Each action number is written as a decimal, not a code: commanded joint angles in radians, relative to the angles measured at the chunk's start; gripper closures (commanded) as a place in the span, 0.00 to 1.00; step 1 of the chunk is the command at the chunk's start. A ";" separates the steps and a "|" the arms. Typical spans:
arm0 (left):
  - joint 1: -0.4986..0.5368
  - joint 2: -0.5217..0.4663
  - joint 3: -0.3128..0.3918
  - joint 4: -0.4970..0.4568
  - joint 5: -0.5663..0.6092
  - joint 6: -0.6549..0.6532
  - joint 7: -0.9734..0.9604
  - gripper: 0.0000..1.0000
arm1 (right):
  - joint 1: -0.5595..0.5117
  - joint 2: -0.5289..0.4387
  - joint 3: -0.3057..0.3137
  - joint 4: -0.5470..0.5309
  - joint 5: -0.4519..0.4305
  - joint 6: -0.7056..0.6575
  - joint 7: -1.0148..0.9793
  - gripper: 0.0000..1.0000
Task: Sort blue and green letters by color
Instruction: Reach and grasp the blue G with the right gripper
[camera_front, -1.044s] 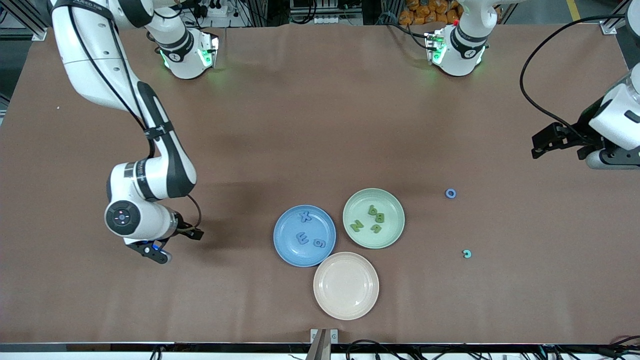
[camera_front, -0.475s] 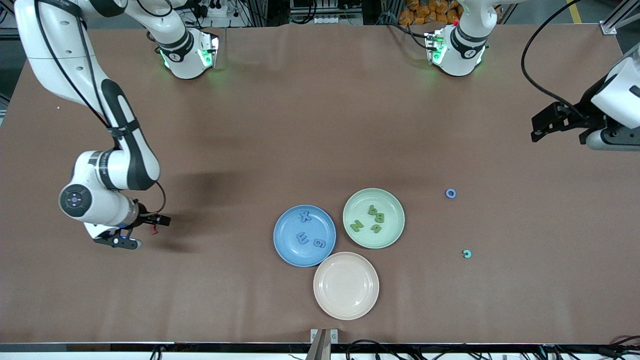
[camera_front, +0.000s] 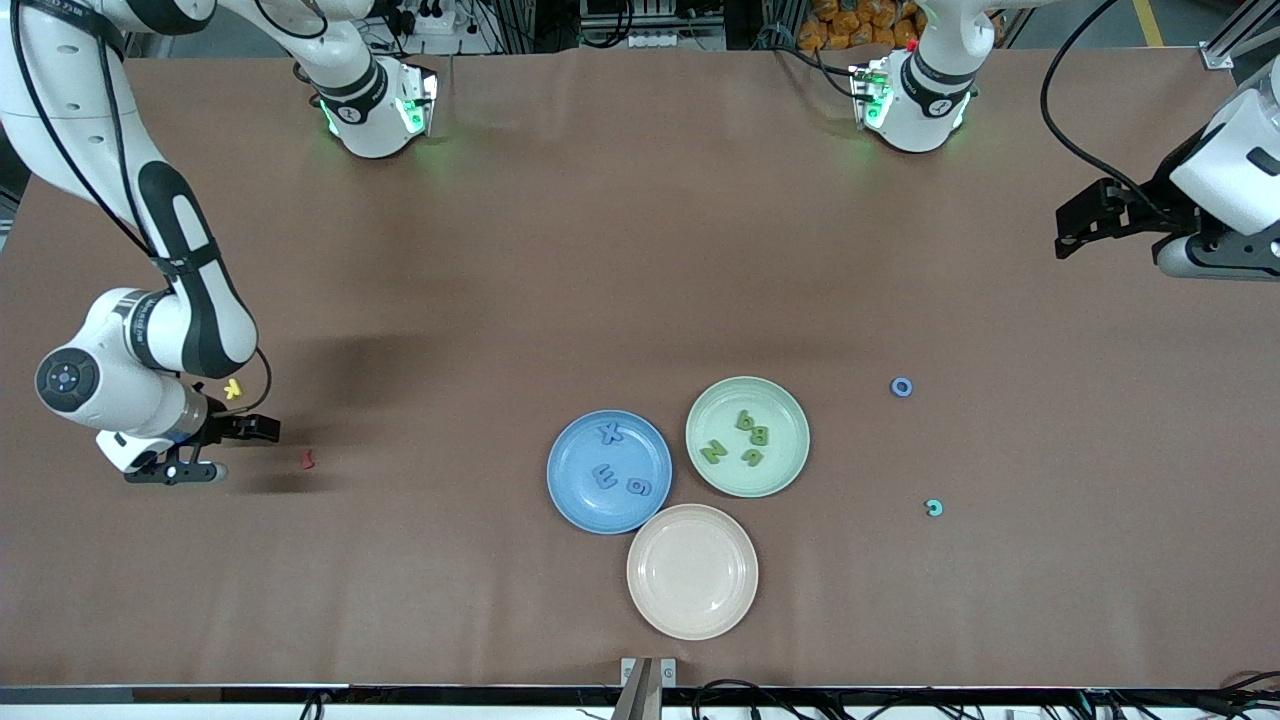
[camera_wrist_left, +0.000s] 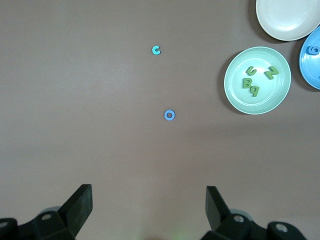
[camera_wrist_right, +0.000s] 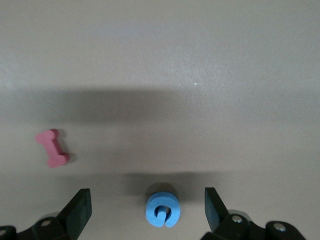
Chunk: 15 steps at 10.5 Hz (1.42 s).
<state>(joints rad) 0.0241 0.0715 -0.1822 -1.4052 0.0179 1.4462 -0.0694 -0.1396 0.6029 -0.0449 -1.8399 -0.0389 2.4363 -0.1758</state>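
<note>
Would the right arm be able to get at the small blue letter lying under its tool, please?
Probably yes. The right tool hangs open directly over the blue letter, which lies alone on bare table; the nearest thing, the red letter, lies well apart from it.

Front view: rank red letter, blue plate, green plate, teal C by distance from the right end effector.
1. Small red letter, beside the right end effector.
2. Round blue plate, mid-table.
3. Round pale green plate, next to it.
4. Tiny teal C letter, toward the left arm's end.

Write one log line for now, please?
right gripper: open over blue letter; left gripper: open, waiting over table; blue plate: three blue letters; green plate: four green letters
</note>
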 joint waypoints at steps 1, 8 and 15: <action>-0.010 -0.015 0.013 -0.021 -0.003 0.005 -0.009 0.00 | -0.029 -0.020 0.016 -0.102 -0.016 0.118 -0.034 0.00; -0.036 -0.002 0.081 -0.015 -0.004 0.026 0.003 0.00 | -0.057 -0.015 0.019 -0.122 -0.006 0.118 -0.038 0.99; -0.027 0.024 0.079 -0.017 -0.006 0.030 -0.012 0.00 | 0.024 -0.032 0.030 -0.110 -0.001 0.069 0.177 1.00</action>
<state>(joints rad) 0.0025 0.0940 -0.1013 -1.4185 0.0179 1.4677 -0.0694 -0.1647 0.5900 -0.0293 -1.9409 -0.0380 2.5345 -0.1281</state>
